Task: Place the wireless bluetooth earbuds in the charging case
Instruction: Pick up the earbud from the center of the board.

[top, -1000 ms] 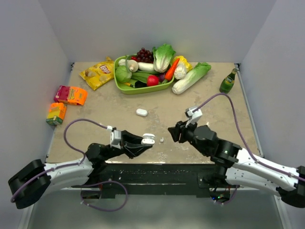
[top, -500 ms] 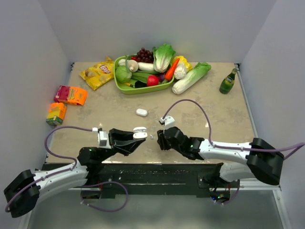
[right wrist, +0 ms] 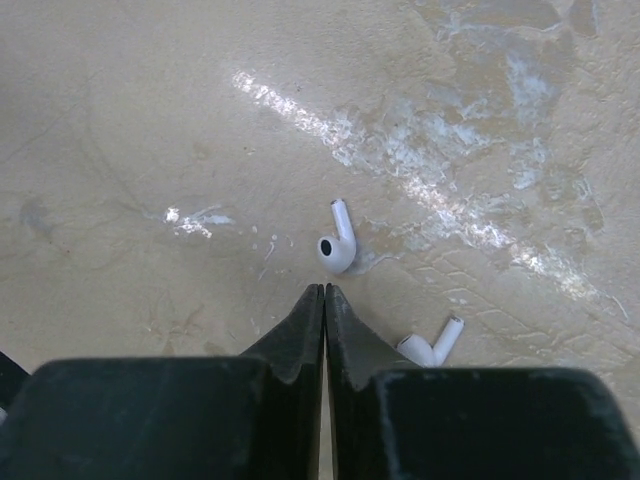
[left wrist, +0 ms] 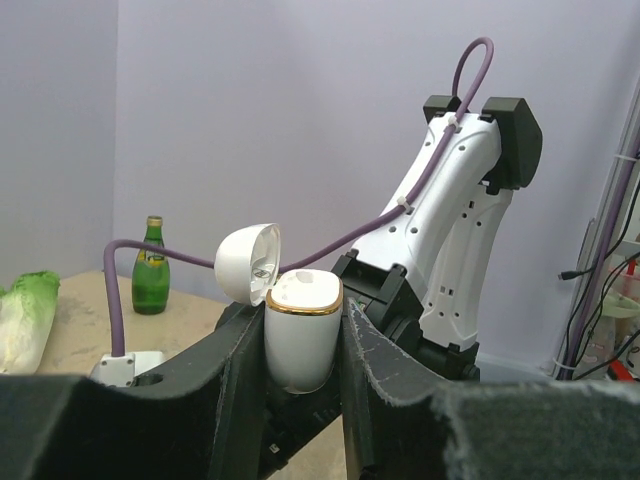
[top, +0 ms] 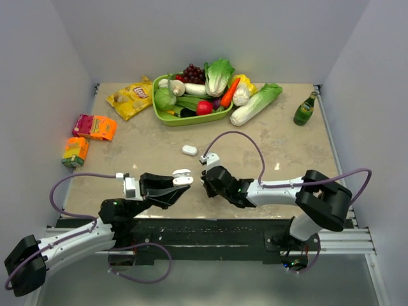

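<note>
- The right claw (right wrist: 324, 292) points down at the counter (right wrist: 150, 130) with its two fingers pressed tip to tip. Nothing sits between them, so this pinch has caught no bud.
- Just beyond the tips lies one earbud (right wrist: 337, 250) on its side, stem pointing away, apart from the fingers.
- A second earbud (right wrist: 432, 347) lies close by the outer flank of one finger; I cannot tell whether it touches.
- Both buds are loose on the counter, so neither is in the case yet. In my judgement the claw must part and straddle a bud before anything can be lifted.
- The left claw (left wrist: 300, 345) is clamped on the charging case (left wrist: 303, 310) and holds it upright, with the lid (left wrist: 248, 262) flipped back. That keeps the open top facing up, close to the right arm, probably as a steady receiver for a bud.
- Farther out, a closed white case (top: 189, 150) lies alone on the counter, between the arms and the green tray (top: 167, 116) of vegetables.
</note>
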Motion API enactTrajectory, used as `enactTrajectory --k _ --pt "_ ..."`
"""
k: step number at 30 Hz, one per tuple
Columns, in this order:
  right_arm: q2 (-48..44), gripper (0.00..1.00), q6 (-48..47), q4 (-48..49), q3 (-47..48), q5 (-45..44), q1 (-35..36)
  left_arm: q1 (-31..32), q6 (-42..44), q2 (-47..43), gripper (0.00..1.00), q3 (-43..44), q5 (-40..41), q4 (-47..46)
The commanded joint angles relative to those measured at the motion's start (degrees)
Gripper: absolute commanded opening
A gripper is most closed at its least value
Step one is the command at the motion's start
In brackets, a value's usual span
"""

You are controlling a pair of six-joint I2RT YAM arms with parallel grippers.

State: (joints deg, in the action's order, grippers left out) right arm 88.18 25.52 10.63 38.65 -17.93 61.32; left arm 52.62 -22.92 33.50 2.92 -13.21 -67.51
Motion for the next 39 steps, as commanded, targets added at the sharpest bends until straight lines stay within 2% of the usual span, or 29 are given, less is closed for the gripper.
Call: enactTrajectory --k 1,7,19,39 --pt "0.50 0.01 0.23 4.48 1.51 2.72 -0.24 0.11 1.38 -0.54 0.00 -10.57 0.56 -0.96" --pt "3.66 0.00 0.50 5.89 1.42 4.05 -0.58 0.20 1.21 -0.27 0.00 -10.65 0.64 -0.96" --pt "3.93 0.00 0.06 8.87 -0.77 6.51 -6.56 0.20 0.59 1.04 0.00 -10.65 0.56 -1.31" --pt "8.32 0.00 -2.84 9.23 4.06 9.32 -10.25 0.20 0.24 2.89 0.00 -10.83 0.29 -2.81"
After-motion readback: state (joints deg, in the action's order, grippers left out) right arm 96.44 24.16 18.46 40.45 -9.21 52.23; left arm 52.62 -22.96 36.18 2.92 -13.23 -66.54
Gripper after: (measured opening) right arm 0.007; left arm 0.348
